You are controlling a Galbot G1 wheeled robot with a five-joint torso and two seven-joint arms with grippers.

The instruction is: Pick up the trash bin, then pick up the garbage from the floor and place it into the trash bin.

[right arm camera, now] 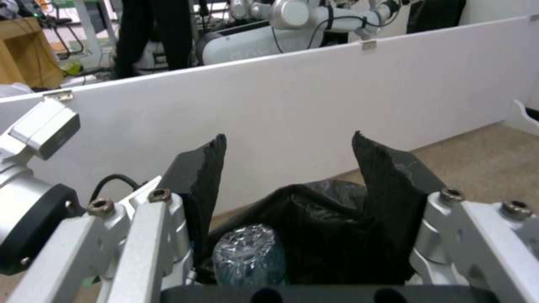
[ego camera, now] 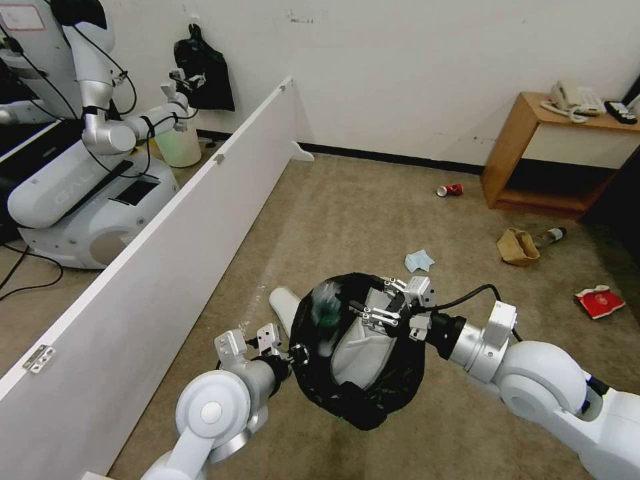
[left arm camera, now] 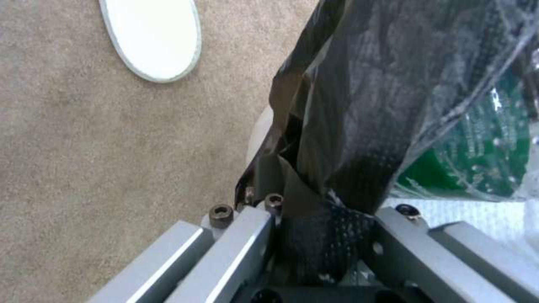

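On the beige carpet floor [ego camera: 347, 200] we hold the trash bin [ego camera: 360, 347] by its rim in our left end effector [ego camera: 283, 347], clamped on the bag, while our right end effector [ego camera: 373, 313] hovers spread open directly over its mouth, and the blue face mask [ego camera: 419, 261] lies just beyond, nearest that right arm

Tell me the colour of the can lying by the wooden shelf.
Red can with a pale end, clearest in the head view.

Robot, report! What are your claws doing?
Left claw clamped on trash bin rim. Right claw open over bin. Slipper, mask, can on floor.
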